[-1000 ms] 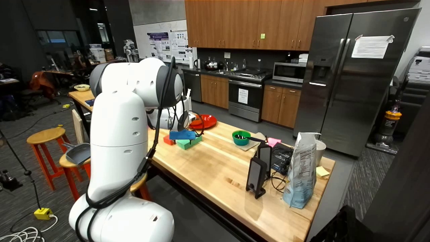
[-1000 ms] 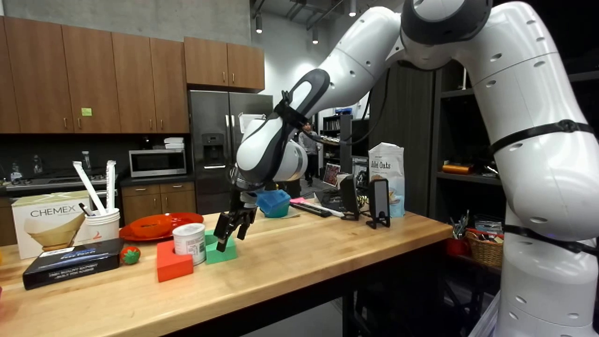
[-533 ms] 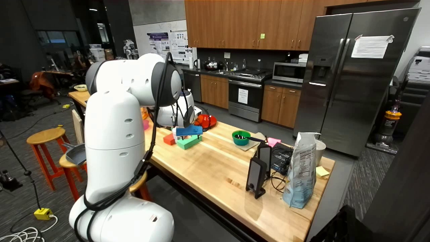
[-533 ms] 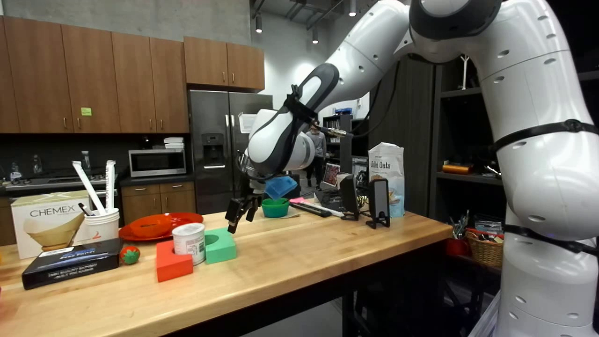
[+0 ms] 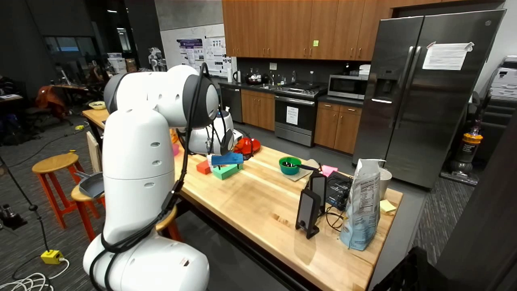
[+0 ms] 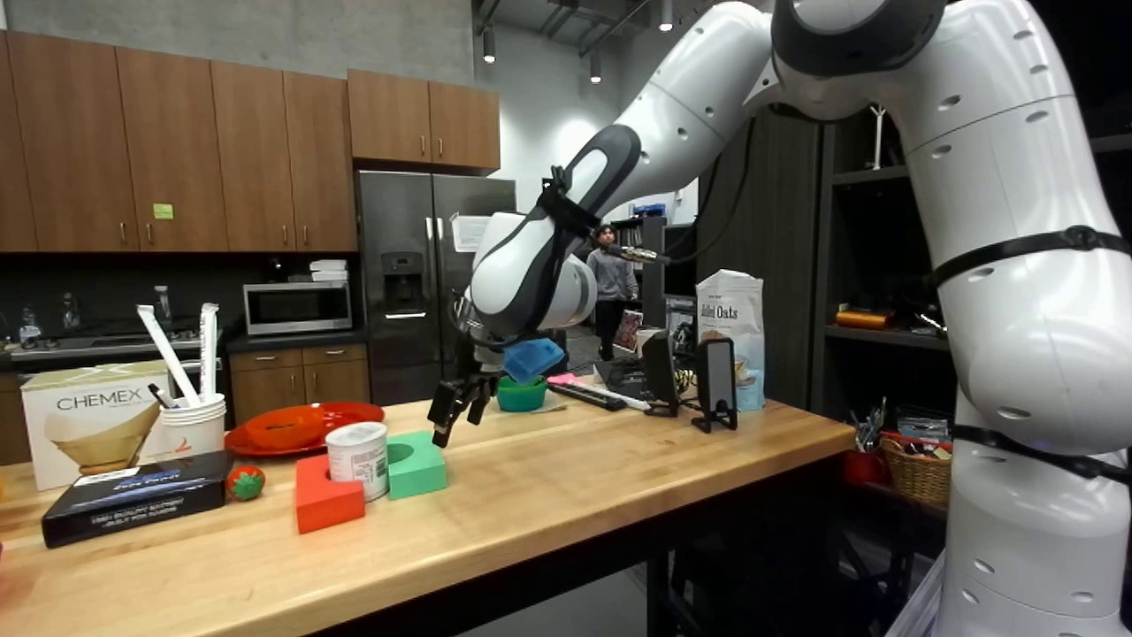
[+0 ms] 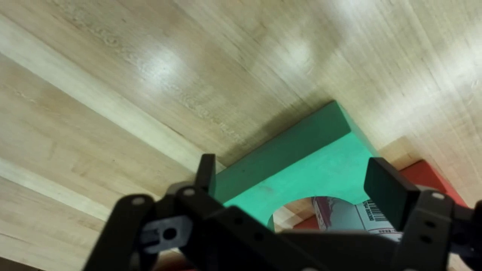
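My gripper [image 6: 458, 426] is open and empty, with its black fingers spread wide. It is nearest to a green block [image 6: 418, 473] with a rounded cutout, and hangs over or beside its far edge. In the wrist view the fingertips [image 7: 297, 180] show on either side of part of the green block [image 7: 316, 165]; I cannot tell the gap. A white tub [image 6: 358, 451] stands upright between the green block and a red block [image 6: 329, 495] with a similar cutout. In the wrist view the tub [image 7: 346, 214] shows partly, behind the fingers.
On the wooden table [image 6: 566, 495] are red plates [image 6: 349, 414], a strawberry [image 6: 246, 482], a black box [image 6: 137, 497], a Chemex box [image 6: 93, 411] and a white cup of sticks [image 6: 195, 426]. A green bowl [image 5: 290, 165], two speakers [image 5: 309, 212] and an oats bag [image 5: 360, 206] stand farther along.
Since one second ago my open gripper has risen and moved right in an exterior view, away from the green block's side. Over the last half second it sinks very slightly. The blocks and tub stay put.
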Action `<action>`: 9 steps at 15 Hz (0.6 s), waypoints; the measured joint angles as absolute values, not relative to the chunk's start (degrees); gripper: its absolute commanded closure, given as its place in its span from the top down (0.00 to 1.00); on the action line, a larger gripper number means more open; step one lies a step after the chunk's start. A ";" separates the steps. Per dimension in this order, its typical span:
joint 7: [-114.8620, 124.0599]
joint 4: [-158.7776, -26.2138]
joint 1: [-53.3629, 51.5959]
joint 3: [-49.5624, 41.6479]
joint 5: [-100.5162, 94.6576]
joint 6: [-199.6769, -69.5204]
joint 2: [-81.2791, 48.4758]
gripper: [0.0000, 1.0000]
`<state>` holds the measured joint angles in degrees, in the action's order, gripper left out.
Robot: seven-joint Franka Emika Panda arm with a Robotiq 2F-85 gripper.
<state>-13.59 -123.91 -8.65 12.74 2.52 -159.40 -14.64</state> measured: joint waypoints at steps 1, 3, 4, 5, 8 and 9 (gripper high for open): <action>-13.58 -123.91 -8.64 12.96 2.83 -159.39 -14.70 1.00; -13.63 -123.91 -8.60 13.69 4.52 -159.33 -14.74 1.00; -13.75 -123.91 -8.53 14.22 5.78 -159.28 -14.74 1.00; -14.07 -123.89 -8.28 14.97 7.48 -159.15 -14.74 1.00; -15.12 -123.80 -7.51 17.08 11.92 -158.53 -14.73 1.00; -15.26 -123.80 -7.37 17.45 12.77 -158.29 -14.74 1.00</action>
<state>-15.26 -123.80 -7.37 17.45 12.77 -158.29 -14.74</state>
